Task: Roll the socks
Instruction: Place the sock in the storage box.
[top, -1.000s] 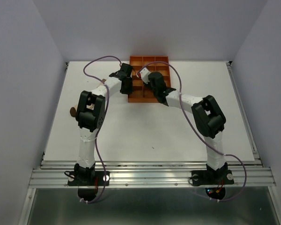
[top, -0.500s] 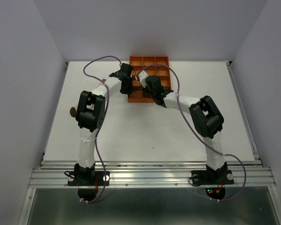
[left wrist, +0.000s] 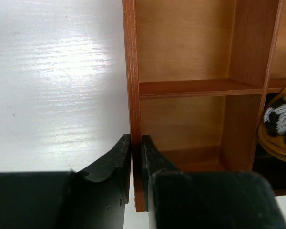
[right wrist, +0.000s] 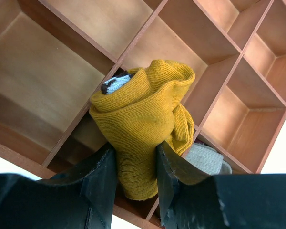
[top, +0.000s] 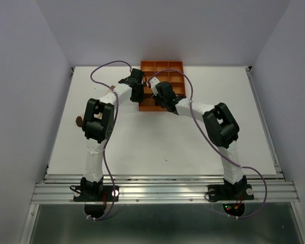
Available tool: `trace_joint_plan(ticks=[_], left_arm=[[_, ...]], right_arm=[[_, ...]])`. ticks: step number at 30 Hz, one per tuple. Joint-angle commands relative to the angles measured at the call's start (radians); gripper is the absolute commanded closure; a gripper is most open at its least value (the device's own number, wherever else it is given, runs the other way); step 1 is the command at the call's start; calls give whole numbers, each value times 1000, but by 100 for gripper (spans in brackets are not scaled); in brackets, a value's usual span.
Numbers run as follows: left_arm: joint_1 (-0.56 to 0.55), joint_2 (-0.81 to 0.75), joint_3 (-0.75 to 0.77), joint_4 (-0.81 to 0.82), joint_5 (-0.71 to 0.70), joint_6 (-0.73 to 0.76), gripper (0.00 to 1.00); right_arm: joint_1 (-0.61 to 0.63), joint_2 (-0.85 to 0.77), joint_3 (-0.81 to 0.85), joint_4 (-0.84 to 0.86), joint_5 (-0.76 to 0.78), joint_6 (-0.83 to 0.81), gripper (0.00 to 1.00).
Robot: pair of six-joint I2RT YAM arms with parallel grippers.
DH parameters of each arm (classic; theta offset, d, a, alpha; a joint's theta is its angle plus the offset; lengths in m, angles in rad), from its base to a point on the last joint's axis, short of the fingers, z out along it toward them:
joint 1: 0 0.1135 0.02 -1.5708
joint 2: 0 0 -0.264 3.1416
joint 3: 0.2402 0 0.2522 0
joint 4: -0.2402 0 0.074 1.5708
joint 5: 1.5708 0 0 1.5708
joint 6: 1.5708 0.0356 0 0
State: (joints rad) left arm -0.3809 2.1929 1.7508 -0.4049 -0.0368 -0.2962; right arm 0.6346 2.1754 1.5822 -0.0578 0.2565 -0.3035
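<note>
The socks: the mustard sock (right wrist: 143,129) is a rolled bundle pinched at its lower part between the part-open jaws of the right gripper (right wrist: 136,155). It hangs just above the tray (right wrist: 76,33), over a divider rather than squarely over one cell. A grey sock (right wrist: 205,160) lies in a tray compartment just beneath it.

The left gripper (left wrist: 136,140) has its jaws almost closed on the tray's outer side wall, one inside the tray and one on the surface (left wrist: 57,81) side.

The biggest risk is the roll springing open on release, because its top folds look loose and nothing tucks them in. Next, lowering from here could leave the bundle straddling the divider or sitting on the grey sock instead of in its own cell. A lesser risk is that any drift of the left arm while it is clamped would drag or tip the tray. The smallest is knit catching on a jaw as it opens.

Much is hidden. From above, both arms cover the sock and both grips. The bundle's lower end shows between the jaws. A dark-and-white patch shows in its core — whether that is a second sock I cannot tell. A small brown shape (top: 78,121) at the surface's edge, well apart from the tray, is half hidden by the left arm.
</note>
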Motion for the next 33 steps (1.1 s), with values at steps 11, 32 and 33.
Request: trace_joint_plan(ticks=[11, 32, 33], left_arm=[[0, -35, 16, 34, 2, -1, 100], [4, -18, 26, 40, 18, 23, 100], [4, -18, 26, 41, 17, 23, 100]], right_arm=[[-61, 92, 91, -347, -209, 92, 99], [-101, 224, 418, -703, -330, -6, 99], [-101, 234, 420, -700, -323, -2, 99]])
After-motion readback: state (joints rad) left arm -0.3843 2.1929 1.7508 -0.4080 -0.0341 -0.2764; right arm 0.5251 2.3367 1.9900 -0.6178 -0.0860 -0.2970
